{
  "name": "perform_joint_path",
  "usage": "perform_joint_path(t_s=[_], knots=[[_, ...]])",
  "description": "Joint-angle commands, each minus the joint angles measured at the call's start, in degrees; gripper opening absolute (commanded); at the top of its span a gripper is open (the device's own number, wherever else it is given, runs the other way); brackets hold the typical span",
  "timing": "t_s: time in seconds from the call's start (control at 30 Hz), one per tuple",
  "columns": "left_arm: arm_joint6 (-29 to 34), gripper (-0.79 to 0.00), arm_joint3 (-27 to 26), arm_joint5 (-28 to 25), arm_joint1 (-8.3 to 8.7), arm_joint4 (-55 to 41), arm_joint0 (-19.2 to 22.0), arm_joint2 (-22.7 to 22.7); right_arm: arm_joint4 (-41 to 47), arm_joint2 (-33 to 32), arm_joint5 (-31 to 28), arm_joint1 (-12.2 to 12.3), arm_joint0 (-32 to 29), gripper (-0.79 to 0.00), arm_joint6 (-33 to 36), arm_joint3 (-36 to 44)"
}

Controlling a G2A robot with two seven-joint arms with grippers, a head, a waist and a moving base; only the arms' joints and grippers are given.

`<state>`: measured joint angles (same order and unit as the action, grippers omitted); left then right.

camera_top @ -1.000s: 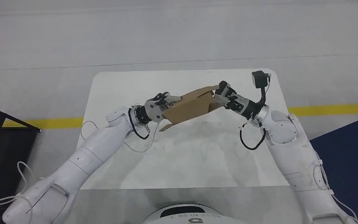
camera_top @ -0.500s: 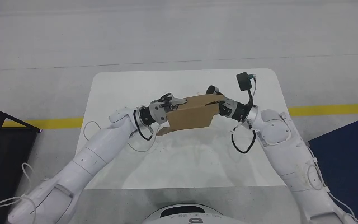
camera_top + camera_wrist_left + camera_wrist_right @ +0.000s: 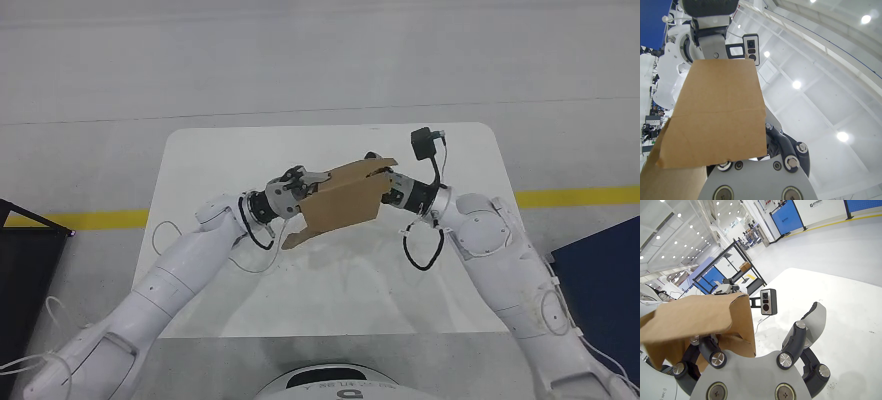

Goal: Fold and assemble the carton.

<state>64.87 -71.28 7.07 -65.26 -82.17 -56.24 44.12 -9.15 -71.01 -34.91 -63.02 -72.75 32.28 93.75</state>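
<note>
The jaws of the right gripper point(image 3: 383, 182) are spread wide. One finger point(image 3: 817, 315) stands clear beside the carton point(image 3: 340, 197), and the other is hidden under a cardboard flap. The jaws of the left gripper point(image 3: 308, 183) are mostly covered by a brown panel. Its visible linkage is drawn inward and the carton is carried at that end, so they are judged to be pinched on the carton's edge. The carton is held aloft over the middle of the white table point(image 3: 200, 160), between the two grippers. It is slanted, so the end at the right gripper lies farther from the robot. Little of the assembly can be counted as done. The blank appears to have been opened into a loose, skewed sleeve (how square it is cannot be told). One flap point(image 3: 295, 236) hangs free below the end held by the left gripper, and the flaps at the other end are seen unfolded in the right wrist view. No end is closed. By this reading, the sleeve remains to be squared, the flaps at both ends folded in, and the closures tucked.
</note>
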Motion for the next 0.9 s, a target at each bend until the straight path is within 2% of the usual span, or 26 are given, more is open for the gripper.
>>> perform_joint_path(t_s=[0.0, 0.3, 0.57, 0.7, 0.87], knots=[[-0.04, -0.785, 0.00, -0.02, -0.01, -0.02, -0.02, 0.02, 0.36, -1.50, 0.09, 0.21, -0.51, 0.000, -0.65, -0.23], [-1.34, -0.785, -1.01, -0.24, -0.02, 0.05, -0.84, 0.65, 0.36, -1.50, 0.09, 0.21, -0.51, 0.000, -0.65, -0.23], [-0.31, -0.785, -2.05, 2.98, -0.15, -4.15, -3.90, 3.75, 1.55, -7.07, 0.34, 0.52, -5.10, 0.000, -9.74, 0.72], [0.32, -0.785, -0.61, 5.15, -1.16, -10.22, -4.45, 4.02, 1.84, -9.53, -0.73, 0.79, -7.34, 0.000, -11.13, 1.41], [3.46, -0.785, 2.56, 9.51, -3.65, -17.25, -2.50, 1.44, 1.27, -11.46, -0.52, 1.03, -9.09, 0.000, -11.38, 2.62]])
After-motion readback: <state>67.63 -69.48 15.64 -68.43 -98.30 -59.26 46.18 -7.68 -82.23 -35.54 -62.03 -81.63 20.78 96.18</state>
